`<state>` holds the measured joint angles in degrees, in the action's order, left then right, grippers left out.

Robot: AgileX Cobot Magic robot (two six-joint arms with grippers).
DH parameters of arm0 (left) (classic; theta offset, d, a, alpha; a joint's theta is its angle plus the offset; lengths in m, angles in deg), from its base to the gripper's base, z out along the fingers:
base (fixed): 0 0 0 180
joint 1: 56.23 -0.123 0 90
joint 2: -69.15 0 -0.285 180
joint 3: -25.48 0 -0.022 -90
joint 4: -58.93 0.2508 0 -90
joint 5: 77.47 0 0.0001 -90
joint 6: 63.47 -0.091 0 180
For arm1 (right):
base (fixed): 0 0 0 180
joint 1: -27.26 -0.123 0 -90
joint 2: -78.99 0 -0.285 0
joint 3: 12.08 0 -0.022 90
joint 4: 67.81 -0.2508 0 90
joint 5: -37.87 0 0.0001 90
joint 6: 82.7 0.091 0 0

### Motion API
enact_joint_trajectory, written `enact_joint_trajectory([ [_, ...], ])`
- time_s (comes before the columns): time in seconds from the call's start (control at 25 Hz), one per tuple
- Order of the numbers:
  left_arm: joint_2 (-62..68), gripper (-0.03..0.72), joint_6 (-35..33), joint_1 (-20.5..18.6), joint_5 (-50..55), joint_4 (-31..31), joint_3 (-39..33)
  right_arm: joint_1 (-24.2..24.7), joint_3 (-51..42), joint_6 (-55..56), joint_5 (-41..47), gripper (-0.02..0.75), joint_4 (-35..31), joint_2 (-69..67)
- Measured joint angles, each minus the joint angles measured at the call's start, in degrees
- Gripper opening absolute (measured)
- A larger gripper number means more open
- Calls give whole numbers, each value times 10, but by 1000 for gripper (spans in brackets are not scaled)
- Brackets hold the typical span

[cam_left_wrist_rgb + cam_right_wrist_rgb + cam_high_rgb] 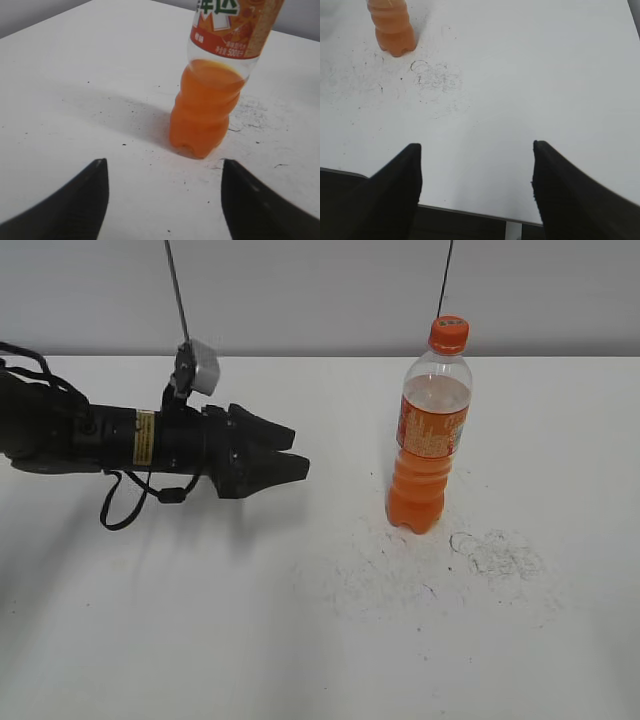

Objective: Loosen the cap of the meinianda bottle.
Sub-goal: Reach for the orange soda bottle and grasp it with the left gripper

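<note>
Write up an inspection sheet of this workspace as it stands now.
Surface: white table, dark scuff marks beside the bottle.
Job's things: meinianda bottle upright, cap on.
Clutter: nothing seen.
Grippers: left gripper open, aimed at the bottle, apart from it; right gripper open, empty, near the table edge.
Cables: black loop under the left arm.
Surroundings: plain grey wall.

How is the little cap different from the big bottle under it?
The cap is tiny and solid orange; the meinianda bottle is tall and clear, so the drink shows through. The cap has a small greenish mark on top; the bottle wears a printed label around its middle. Both look orange.
</note>
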<state>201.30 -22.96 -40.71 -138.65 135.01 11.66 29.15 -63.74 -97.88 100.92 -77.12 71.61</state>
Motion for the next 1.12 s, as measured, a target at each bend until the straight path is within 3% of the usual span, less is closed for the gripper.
enact_joint_trajectory([
  [0.32, 14, 527, 5, 8, -3, -13, 3, 0, 0, 0, 0, 512, 0, 0],
  [0.52, 23, 668, 5, 43, 0, -29, 11, 0, 0, 0, 0, 512, 0, 0],
  [1.12, 167, 688, 11, 105, -7, -29, 186, 0, 0, 0, 0, 512, 0, 0],
])
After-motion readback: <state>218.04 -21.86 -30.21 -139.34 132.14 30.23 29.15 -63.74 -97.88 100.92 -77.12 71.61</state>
